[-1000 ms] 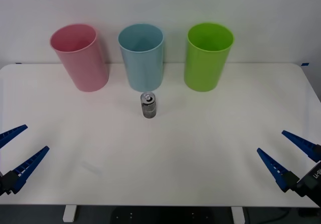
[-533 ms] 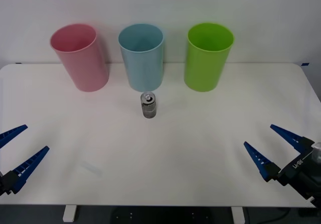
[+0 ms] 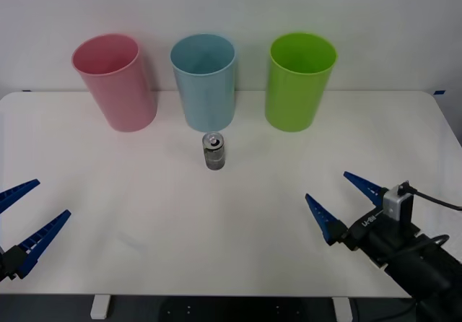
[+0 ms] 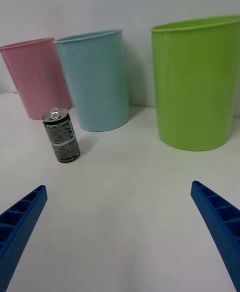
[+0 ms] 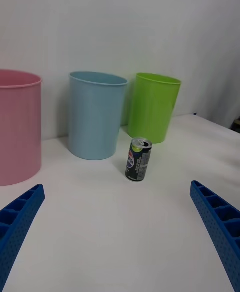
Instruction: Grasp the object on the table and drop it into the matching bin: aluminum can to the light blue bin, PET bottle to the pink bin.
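A bare test room, by the look of it, lab rather than home: my wide white rectangular tabletop with rounded corners (image 3: 144, 221) stands against a plain white wall (image 3: 231, 4), with three tall plastic cup-shaped bins, pink (image 3: 115, 84), pale blue (image 3: 205, 82) and lime green (image 3: 297, 82), lined up along its far edge.
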Controlling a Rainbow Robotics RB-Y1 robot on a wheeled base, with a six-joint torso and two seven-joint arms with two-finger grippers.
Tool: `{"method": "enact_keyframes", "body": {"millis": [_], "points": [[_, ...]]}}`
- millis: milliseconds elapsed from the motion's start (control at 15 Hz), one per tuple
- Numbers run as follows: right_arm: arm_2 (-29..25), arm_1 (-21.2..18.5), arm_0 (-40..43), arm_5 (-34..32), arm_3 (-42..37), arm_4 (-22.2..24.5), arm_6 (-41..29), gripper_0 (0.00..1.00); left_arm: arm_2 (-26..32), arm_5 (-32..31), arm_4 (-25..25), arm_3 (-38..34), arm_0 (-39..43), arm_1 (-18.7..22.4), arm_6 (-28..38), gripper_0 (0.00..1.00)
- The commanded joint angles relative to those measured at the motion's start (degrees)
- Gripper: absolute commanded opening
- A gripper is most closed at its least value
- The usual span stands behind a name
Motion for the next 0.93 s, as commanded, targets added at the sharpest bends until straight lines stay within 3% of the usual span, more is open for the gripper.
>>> {"method": "enact_keyframes", "body": {"millis": [67,467,933], "points": [[3.44,2.17,-1.33,5.53,0.00,2.98,0.01,1.00,0.00,0.00,0.00,0.00,0.00,0.00,0.00,1.00],[13.37,2.35,-4.41,16.34,0.00,5.35,0.19,1.00,0.00,0.00,0.00,0.00,0.00,0.00,0.00,1.00],[19.79,2.35,-6.08,17.74,0.18,9.48,-0.61,1.00,0.00,0.00,0.00,0.00,0.00,0.00,0.00,1.00]]}}
